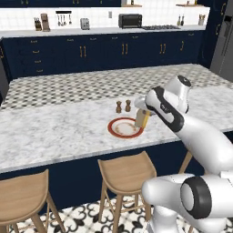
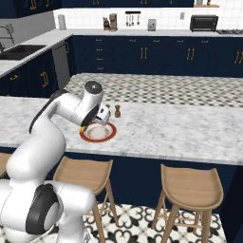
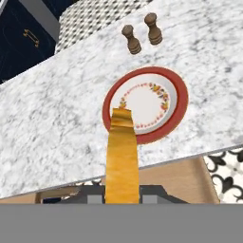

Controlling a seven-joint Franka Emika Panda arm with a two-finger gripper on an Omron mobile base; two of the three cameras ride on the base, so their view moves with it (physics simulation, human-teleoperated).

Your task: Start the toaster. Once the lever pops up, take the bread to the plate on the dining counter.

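My pincer (image 3: 122, 192) was closed partway on the bread (image 3: 122, 156), gripping the slice by one end so that it stood on edge, its crust running away from the fingers toward the plate (image 3: 145, 104). In the left base view the bread (image 1: 142, 119) hung at the near right rim of the plate (image 1: 124, 128), above it rather than resting on it, as far as I could judge.

What worried me was the release. The slice was poised over the rim nearest the counter's edge, not over the middle of the plate. Let go there, it could tip outward, land half on the rim, and slide onto the dining counter (image 3: 52, 118) or over the edge toward the stool (image 3: 180, 178) below. I judged that it needed carrying further in over the plate's centre and lowering before I opened up. Pushing down too far could also shove the plate itself along the smooth marble.

The plate held nothing; its white centre with a flowered ring was bare. Two small brown shakers (image 3: 142, 33) stood beyond it, well clear of the rim, and I saw little risk of striking them unless I overshot. The toaster (image 1: 85, 23) sat far off on the back worktop.
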